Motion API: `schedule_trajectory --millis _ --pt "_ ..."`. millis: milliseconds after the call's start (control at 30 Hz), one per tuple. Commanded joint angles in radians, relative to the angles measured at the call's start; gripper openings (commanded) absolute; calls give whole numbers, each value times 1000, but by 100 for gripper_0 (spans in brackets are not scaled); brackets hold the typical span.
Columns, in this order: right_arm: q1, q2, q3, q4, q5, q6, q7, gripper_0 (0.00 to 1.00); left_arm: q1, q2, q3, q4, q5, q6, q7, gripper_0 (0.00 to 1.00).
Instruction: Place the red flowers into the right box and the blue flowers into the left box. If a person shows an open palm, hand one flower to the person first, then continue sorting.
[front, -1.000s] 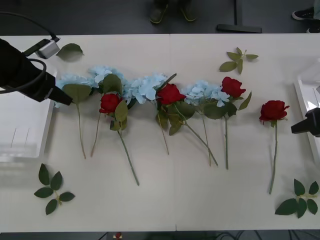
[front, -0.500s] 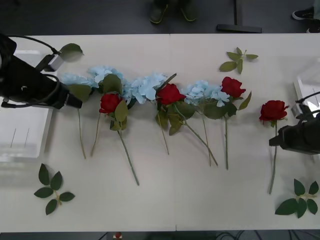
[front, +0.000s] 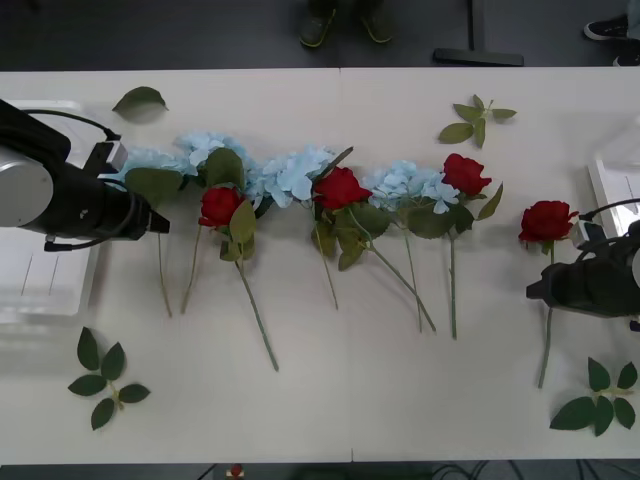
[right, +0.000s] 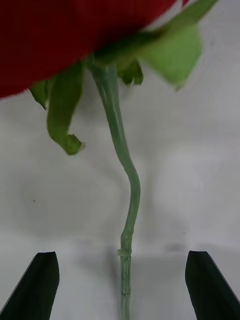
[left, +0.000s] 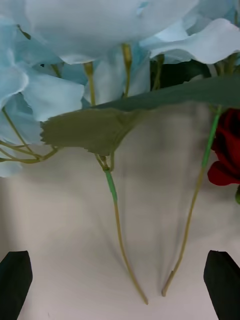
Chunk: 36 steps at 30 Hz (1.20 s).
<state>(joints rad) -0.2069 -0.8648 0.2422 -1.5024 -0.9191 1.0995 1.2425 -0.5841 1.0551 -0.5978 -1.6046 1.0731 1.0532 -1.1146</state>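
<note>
Several red flowers and blue flowers lie in a row across the table. My right gripper (front: 533, 291) is open beside the stem of the rightmost red flower (front: 547, 220). In the right wrist view that stem (right: 126, 235) runs between the black fingers (right: 35, 290), below the red bloom (right: 60, 40). My left gripper (front: 158, 224) is open at the stem of the leftmost blue flower (front: 140, 164). The left wrist view has its pale petals (left: 75, 50) and two thin stems (left: 117, 220) ahead of the fingers (left: 222, 282). The left box (front: 45, 280) and right box (front: 608, 185) sit at the table's ends.
Loose green leaf sprigs lie at the front left (front: 105, 378), the front right (front: 600, 395) and the back right (front: 476, 118). A single leaf (front: 140, 98) lies at the back left. A red rose (left: 227, 160) lies just beside the leftmost blue flower's stems.
Both arms have come in from the table's ends. The left gripper moved right to the leftmost blue flower's stem; the right gripper moved left to the rightmost rose's stem.
</note>
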Motion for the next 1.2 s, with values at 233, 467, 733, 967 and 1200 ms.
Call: schedule_trajectory --millis 233,467,733,967,1200 --pt "-19 -8 37 21 25 -52 -17 62 21 -84 33 -17 -259 -21 187 100" --pt "-19 -5 45 21 42 -53 -12 0 20 -155 33 -11 -390 48 240 100" --pt "-17 -5 55 21 68 -53 -12 0 20 -179 32 52 -413 64 239 100" --pt "-26 -5 55 19 80 -50 -11 0 17 -244 32 127 -472 42 245 100" --pt "-126 -37 -6 -16 57 158 -5 0 17 -280 30 150 -505 45 248 100"
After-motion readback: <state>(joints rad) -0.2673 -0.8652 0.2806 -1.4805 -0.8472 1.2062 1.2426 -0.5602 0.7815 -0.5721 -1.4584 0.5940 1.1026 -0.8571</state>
